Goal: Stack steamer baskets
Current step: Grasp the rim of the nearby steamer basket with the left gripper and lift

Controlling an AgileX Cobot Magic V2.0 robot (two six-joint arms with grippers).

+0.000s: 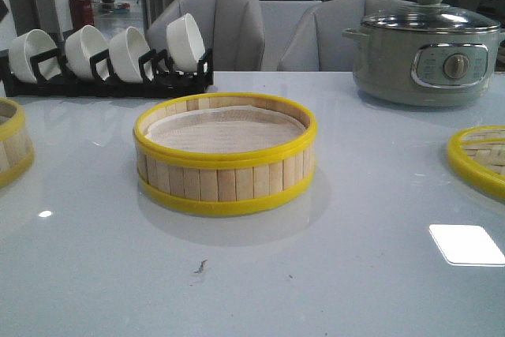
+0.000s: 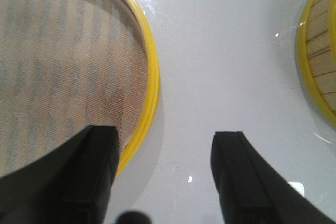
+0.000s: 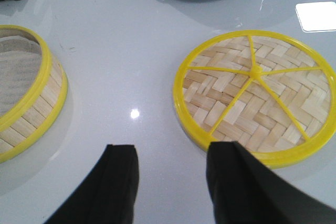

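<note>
I see pot [image 1: 426, 57] and bowl rack [image 1: 106, 76] behind centre steamer basket [image 1: 225, 155] (cloth-lined); glossy table [image 1: 316, 274]; both grippers [image 2: 165, 174] [image 3: 170, 182] spread, nothing held.

pale glossy worktop [image 1: 331, 274] carrying, at the far left, a black rack [image 1: 110, 80] holding four white bowls [image 1: 185, 41] tilted on edge; at the far right, a grey-green electric pot [image 1: 426, 57] with glass lid [image 1: 430, 17]; two grey chairs [image 1: 229, 25] behind the worktop.
</note>
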